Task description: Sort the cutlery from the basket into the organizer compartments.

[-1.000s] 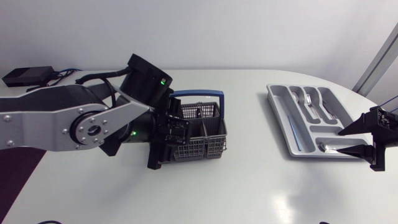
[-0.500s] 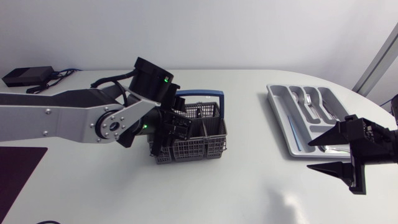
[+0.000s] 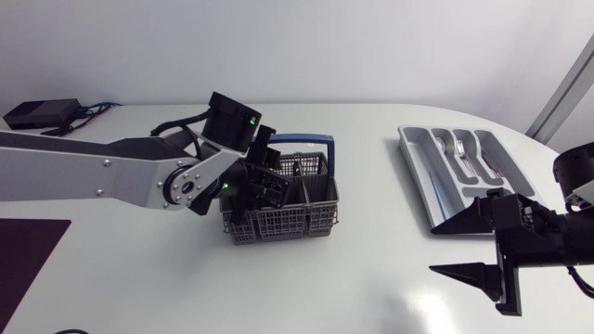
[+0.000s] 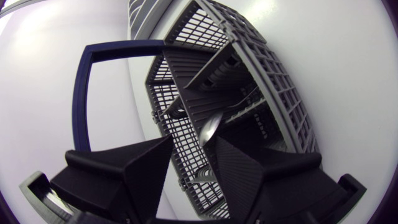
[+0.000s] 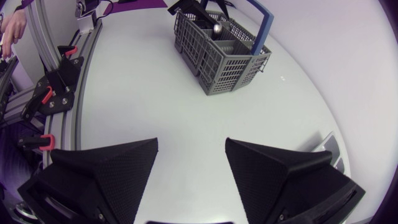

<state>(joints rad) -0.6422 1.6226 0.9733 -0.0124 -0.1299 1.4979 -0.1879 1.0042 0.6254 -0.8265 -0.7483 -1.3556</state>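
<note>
The grey cutlery basket [image 3: 288, 209] with its blue handle [image 3: 299, 141] stands left of the table's middle. My left gripper [image 3: 249, 197] points down into its left compartment. In the left wrist view the gripper [image 4: 191, 149] is open, with a spoon [image 4: 210, 129] standing between the fingers, close to one finger [image 4: 239, 171]. The grey organizer [image 3: 418, 153] lies at the right and holds forks [image 3: 459, 148] and another spoon [image 3: 489, 160]. My right gripper [image 3: 436, 250] hovers open and empty in front of the organizer. The right wrist view shows this gripper [image 5: 189, 149] facing the basket [image 5: 221, 53] across bare table.
A black box [image 3: 42, 113] with cables sits at the back left corner. Bare white tabletop [image 3: 371, 269] lies between the basket and the organizer and along the front.
My left gripper has sunk into the basket's left compartment and its fingers have drawn closer together. My right gripper has moved away from the organizer toward the table's front and left, empty.
</note>
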